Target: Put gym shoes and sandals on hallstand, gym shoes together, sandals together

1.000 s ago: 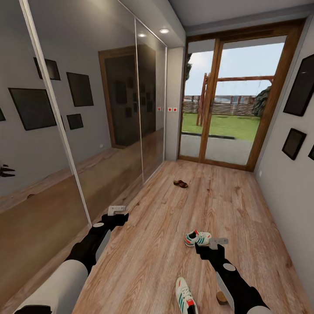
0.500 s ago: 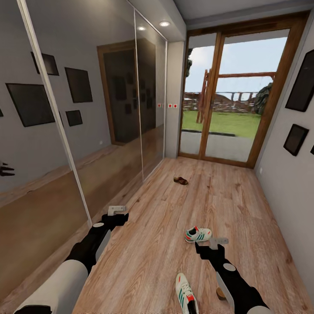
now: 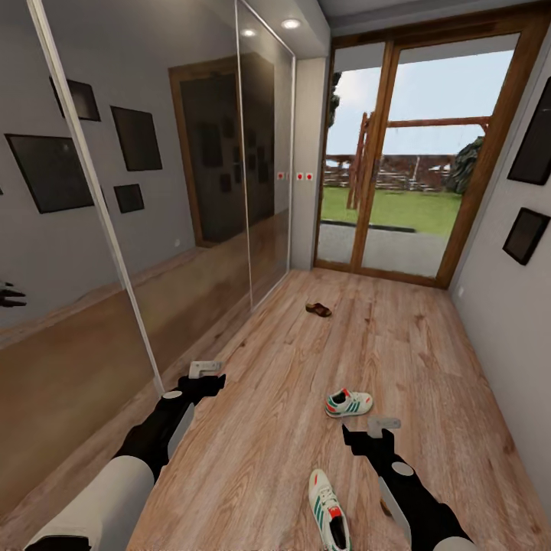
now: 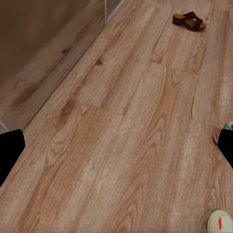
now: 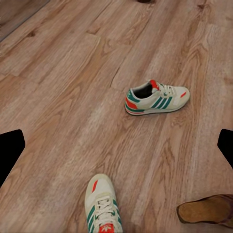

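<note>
Two gym shoes lie apart on the corridor floor point(image 3: 291, 428). One gym shoe point(image 3: 348, 402) rests just beyond my right gripper point(image 3: 383, 423); the other gym shoe point(image 3: 329, 520) lies nearer me, beside the right forearm. Both appear in the right wrist view, the farther shoe point(image 5: 156, 98) and the nearer shoe point(image 5: 103, 208), with a brown sandal point(image 5: 208, 209) beside it. Another sandal point(image 3: 317, 309) sits far ahead towards the glass door, also in the left wrist view point(image 4: 189, 20). My left gripper point(image 3: 205, 370) hovers near the mirrored wall. Both grippers are open and hold nothing. The hallstand is out of view.
A mirrored sliding wardrobe point(image 3: 153, 229) runs along the left side. A wood-framed glass door point(image 3: 405, 168) closes the corridor's far end, and a grey wall with dark picture frames point(image 3: 526, 233) bounds the right side.
The whole head view has shifted a little, so the shoes and far sandal sit slightly higher in the picture. Both arms keep the same pose and the shoes have not moved on the floor.
</note>
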